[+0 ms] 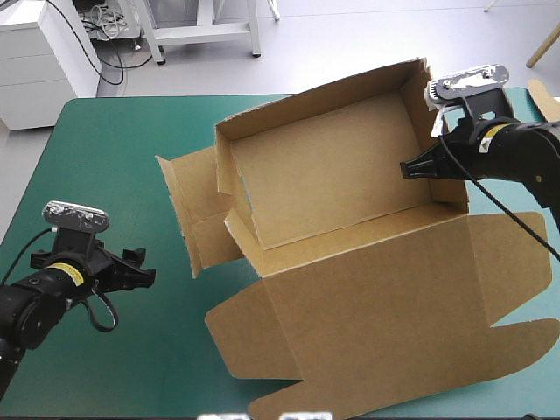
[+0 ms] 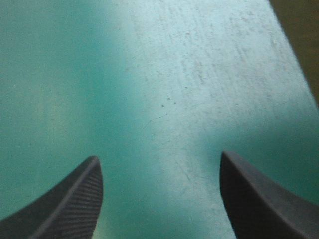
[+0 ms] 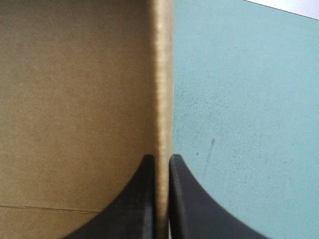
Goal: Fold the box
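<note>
The brown box (image 1: 332, 166) stands as an open tray at the table's far right, its far and right walls raised, a left flap splayed outward and its lid (image 1: 385, 306) lying flat toward the near edge. My right gripper (image 1: 420, 168) is shut on the box's right wall; in the right wrist view that wall's edge (image 3: 162, 99) runs straight between the black fingers (image 3: 139, 199), brown board on one side and teal-green cover on the other. My left gripper (image 1: 140, 278) hovers open over bare cover at the near left, well apart from the box, its fingers (image 2: 70, 199) wide with nothing between them.
The teal-green cover (image 1: 114, 175) lies bare across the table's left half. A corner of brown board (image 2: 299, 35) shows far ahead of the left gripper. Another piece of brown board (image 1: 544, 98) peeks in at the table's right edge.
</note>
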Motion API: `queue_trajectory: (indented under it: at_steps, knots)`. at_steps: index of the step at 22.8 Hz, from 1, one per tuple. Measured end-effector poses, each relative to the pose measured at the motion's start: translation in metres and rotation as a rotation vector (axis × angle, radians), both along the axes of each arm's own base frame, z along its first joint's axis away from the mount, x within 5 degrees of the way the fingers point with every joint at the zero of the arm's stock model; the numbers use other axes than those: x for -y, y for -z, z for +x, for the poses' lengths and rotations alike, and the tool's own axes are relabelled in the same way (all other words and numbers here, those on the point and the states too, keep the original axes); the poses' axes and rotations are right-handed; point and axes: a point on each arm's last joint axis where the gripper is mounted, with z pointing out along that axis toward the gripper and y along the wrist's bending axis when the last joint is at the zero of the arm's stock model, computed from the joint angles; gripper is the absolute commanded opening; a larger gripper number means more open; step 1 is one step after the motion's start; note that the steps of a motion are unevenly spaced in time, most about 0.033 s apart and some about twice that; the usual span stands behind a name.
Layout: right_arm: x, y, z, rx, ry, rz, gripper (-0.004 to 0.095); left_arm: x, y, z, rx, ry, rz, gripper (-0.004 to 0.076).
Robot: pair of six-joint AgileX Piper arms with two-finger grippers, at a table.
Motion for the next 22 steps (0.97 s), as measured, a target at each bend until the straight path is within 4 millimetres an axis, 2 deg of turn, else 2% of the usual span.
queue_trajectory:
  at_steps: [7, 11, 17, 20, 22]
  knots:
    - [0.000, 0.000, 0.000, 0.000, 0.000, 0.000, -0.0022, -0.027, 0.011, 0.033, -0.119, -0.149, 0.024, 0.0477]
    - [0.000, 0.000, 0.000, 0.000, 0.000, 0.001, -0.0022, -0.035, 0.028, 0.057, -0.186, -0.079, -0.060, 0.0477]
    - [0.000, 0.000, 0.000, 0.000, 0.000, 0.001, -0.0022, -0.024, 0.052, 0.102, -0.152, 0.132, -0.281, 0.0477]
    - [0.000, 0.000, 0.000, 0.000, 0.000, 0.001, -0.0022, -0.018, 0.072, 0.117, -0.151, 0.175, -0.380, 0.0477]
    - [0.000, 0.000, 0.000, 0.000, 0.000, 0.001, -0.0021, -0.014, 0.082, 0.120, -0.160, 0.214, -0.436, 0.0477]
